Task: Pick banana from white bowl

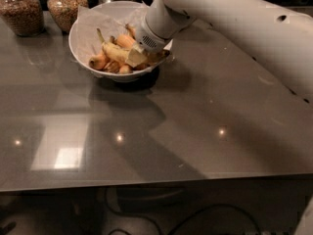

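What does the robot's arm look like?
The arm is thick, round, smooth and white, with a few small dark holes. Near its end is a grey dotted patch. The gripper, down in the bowl, looks pale and partly hidden.

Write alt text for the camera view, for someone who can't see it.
A white robot arm reaches from the upper right, its claw in a white bowl of onions and one banana, at the banana. The bowl sits on a grey table, with glass jars behind.
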### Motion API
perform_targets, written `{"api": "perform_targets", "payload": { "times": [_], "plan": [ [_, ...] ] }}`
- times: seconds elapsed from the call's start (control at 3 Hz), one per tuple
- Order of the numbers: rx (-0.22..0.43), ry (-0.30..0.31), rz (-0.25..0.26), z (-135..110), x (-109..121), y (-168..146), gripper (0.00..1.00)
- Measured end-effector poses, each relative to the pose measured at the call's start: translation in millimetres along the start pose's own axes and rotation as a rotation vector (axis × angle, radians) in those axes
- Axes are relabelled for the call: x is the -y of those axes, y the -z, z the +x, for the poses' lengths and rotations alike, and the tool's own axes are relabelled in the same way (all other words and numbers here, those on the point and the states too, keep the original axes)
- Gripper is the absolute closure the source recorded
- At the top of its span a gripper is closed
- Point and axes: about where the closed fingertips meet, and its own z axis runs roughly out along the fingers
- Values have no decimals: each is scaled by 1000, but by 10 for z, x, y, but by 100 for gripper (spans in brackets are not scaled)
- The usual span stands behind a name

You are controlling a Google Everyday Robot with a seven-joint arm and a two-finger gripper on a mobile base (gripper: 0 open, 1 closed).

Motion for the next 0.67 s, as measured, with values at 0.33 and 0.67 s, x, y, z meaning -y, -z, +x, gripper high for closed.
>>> {"api": "perform_targets", "payload": {
  "times": [0.33,0.67],
  "plan": [
    [49,9,13,-120,-10,152,100],
    [112,4,26,-191,-24,384,100]
  ]
}}
